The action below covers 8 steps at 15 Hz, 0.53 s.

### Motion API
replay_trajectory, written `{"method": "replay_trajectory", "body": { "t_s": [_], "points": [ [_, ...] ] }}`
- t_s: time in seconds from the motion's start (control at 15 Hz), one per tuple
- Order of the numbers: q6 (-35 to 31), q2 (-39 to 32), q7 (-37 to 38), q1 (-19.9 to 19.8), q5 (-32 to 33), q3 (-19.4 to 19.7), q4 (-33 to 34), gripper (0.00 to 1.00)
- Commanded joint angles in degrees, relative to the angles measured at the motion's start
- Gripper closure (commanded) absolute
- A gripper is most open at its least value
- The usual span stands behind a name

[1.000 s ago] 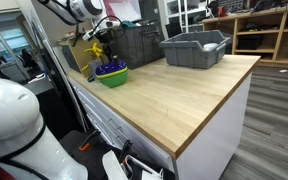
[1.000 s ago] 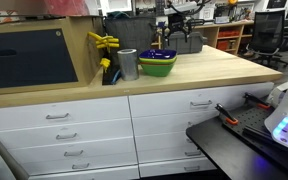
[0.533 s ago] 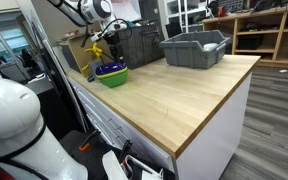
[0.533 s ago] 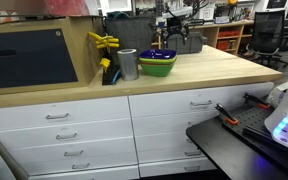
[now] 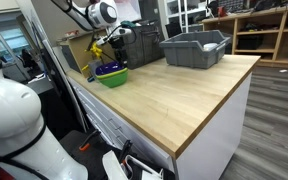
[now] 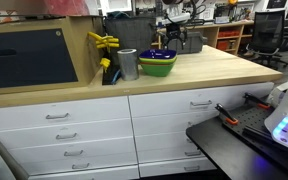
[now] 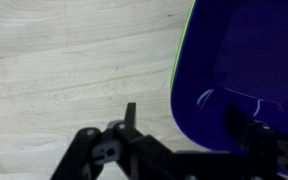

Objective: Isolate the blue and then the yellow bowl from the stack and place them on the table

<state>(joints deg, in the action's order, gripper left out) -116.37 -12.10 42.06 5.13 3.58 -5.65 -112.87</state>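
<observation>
We found the gripper (image 7: 189,128) hanging over the stack of bowls (image 5: 111,73) at the upper left of the wooden table (image 5: 174,90). Its jaws were spread wide, one finger (image 7: 130,116) outside the blue bowl (image 7: 244,60) and the other inside, apparently so the rim could be pinched. The blue bowl sat on top of the stack, not yet lifted, filling the right of the wrist view.

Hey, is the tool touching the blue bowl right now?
Cannot tell. In the wrist view the tool straddles the rim of the blue bowl, one finger over the wooden table, the other dark against the inside; no contact or gap shows plainly.
</observation>
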Motion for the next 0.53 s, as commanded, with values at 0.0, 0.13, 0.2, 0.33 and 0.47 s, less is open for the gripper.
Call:
{"method": "replay_trajectory", "body": {
  "t_s": [0.0,0.13,0.2,0.33,0.47],
  "points": [
    [-0.15,-2.16,-0.22,1.35,0.53,1.46,2.42,0.42],
    [-0.11,-2.86,-0.25,1.53,0.44,1.71,2.95,0.58],
    [0.08,-3.11,-0.30,1.67,0.36,1.83,3.18,0.66],
    [0.50,-3.29,-0.47,1.96,0.05,1.87,3.47,0.80],
    [1.30,-3.14,-1.32,2.26,-0.48,1.55,3.90,0.95]
  ]
}}
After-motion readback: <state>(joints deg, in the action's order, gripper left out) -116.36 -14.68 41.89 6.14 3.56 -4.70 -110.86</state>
